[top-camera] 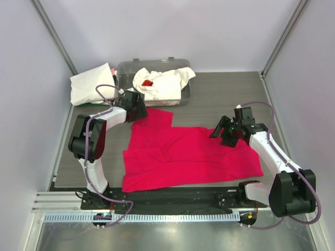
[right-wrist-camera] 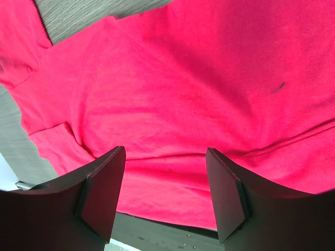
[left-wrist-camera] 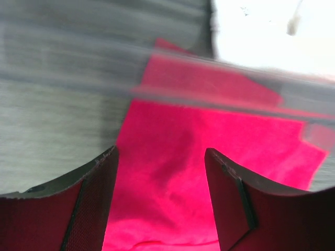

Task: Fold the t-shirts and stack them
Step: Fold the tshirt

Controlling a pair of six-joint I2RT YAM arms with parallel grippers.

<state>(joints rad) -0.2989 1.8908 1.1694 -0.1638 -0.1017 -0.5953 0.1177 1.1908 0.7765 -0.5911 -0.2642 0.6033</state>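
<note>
Tub [top-camera: 187, 94] at bench [top-camera: 235, 91] 11 o'clock holds a crumpled white shirt [top-camera: 165, 83] with a red mark [top-camera: 148, 83]. A cream shirt [top-camera: 90, 83] lies at the tub's 9 o'clock. Red shirt [top-camera: 188, 151] spread out mid-bench. Left wrist view blurred. Left tool [left-wrist-camera: 161, 151] spread, empty, above red shirt's 11 o'clock corner. Right tool [right-wrist-camera: 166, 150] spread, empty, above its 2 o'clock edge.

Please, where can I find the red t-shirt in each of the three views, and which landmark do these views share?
Top external: the red t-shirt lies spread out at the picture's centre.
Left wrist: it fills the middle and lower right, somewhat blurred.
Right wrist: it covers nearly the whole picture.
Shared landmark: the grey table, bare at the left in the left wrist view and at the top left in the right wrist view.
</note>
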